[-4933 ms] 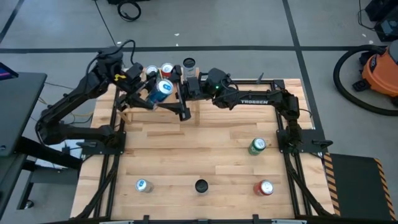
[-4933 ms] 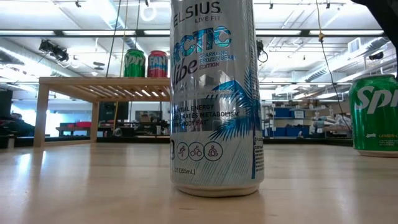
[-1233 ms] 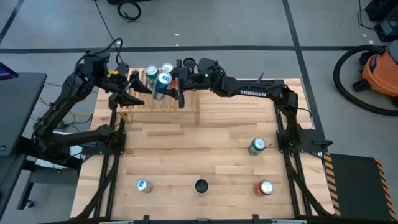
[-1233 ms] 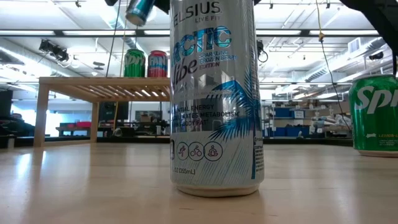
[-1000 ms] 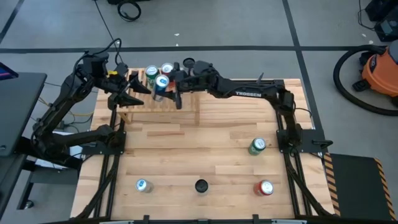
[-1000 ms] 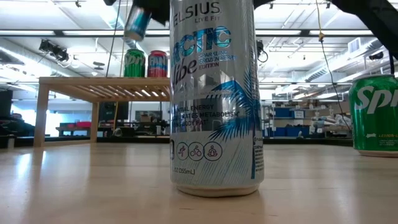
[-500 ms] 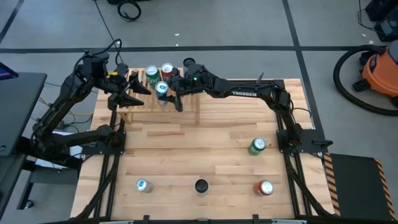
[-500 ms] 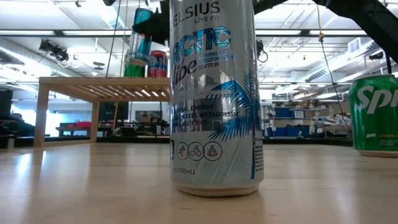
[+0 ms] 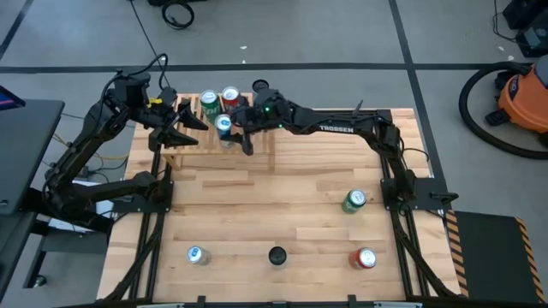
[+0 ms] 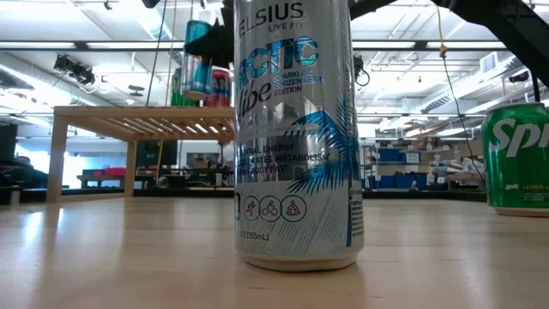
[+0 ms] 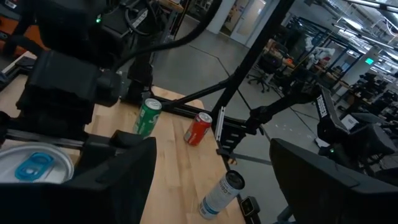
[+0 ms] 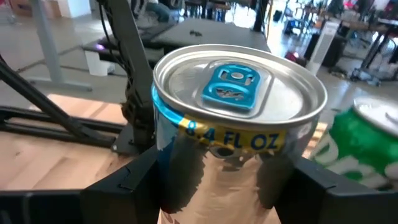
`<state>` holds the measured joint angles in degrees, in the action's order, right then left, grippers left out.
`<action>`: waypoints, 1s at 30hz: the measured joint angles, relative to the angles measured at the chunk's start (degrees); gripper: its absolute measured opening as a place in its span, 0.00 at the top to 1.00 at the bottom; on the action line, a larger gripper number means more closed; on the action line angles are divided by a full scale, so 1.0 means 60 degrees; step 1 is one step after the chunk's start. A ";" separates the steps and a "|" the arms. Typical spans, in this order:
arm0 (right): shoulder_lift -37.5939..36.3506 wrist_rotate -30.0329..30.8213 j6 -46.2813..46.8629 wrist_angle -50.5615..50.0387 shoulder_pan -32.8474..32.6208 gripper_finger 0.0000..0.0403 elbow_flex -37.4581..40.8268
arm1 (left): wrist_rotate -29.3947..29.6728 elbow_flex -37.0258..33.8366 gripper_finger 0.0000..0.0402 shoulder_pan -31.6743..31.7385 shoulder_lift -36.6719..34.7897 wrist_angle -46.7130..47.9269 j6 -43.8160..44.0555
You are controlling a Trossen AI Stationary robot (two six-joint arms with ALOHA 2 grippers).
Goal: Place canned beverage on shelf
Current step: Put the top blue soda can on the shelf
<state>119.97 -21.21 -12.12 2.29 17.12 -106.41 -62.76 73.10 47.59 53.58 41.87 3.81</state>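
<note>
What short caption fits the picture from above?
Right gripper lowers a blue-topped can onto the wooden shelf beside two cans; left gripper waits open nearby.

Two matte black jointed arms are showing: the right arm is wearing white "TROSSEN" lettering along its long link and glowing with a small green light near its wrist, while the left arm is trailing black cables and showing a yellow patch near its wrist.
</note>
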 joint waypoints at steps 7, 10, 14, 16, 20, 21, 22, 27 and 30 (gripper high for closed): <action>0.0002 0.0292 -0.0044 -0.0419 0.0004 0.38 0.0000 | 0.0004 0.0000 0.22 0.0000 0.0000 -0.0004 -0.0004; 0.0002 0.0521 -0.0177 -0.0391 0.0000 0.37 0.0000 | 0.0000 0.0000 0.22 0.0000 0.0000 -0.0004 -0.0007; 0.0000 0.0557 -0.0148 -0.0421 0.0067 0.37 0.0000 | 0.0001 0.0000 0.22 0.0000 0.0000 -0.0005 -0.0011; 0.0002 0.0510 -0.0075 -0.0424 0.0091 0.36 0.0000 | 0.0003 0.0000 0.22 0.0000 0.0000 -0.0004 -0.0011; -0.0001 0.0602 0.0146 -0.0413 0.0115 0.35 0.0000 | 0.0004 0.0000 0.22 0.0000 0.0000 -0.0004 -0.0011; 0.0000 0.0620 0.0276 -0.0415 0.0138 0.35 0.0000 | 0.0000 0.0000 0.22 0.0000 0.0000 -0.0004 -0.0015; 0.0000 0.0629 0.0350 -0.0421 0.0154 0.35 0.0000 | 0.0004 0.0000 0.22 0.0000 0.0000 -0.0004 -0.0015; 0.0002 0.0314 0.0345 -0.0489 0.0240 0.34 0.0000 | 0.0002 0.0000 0.22 0.0000 0.0000 -0.0007 -0.0015; 0.0002 0.0301 0.0321 -0.0486 0.0230 0.33 0.0000 | 0.0003 0.0000 0.22 0.0001 0.0000 -0.0005 -0.0015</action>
<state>119.98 -19.40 -10.19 -0.62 18.51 -106.41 -62.74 73.10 47.60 53.58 41.84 3.73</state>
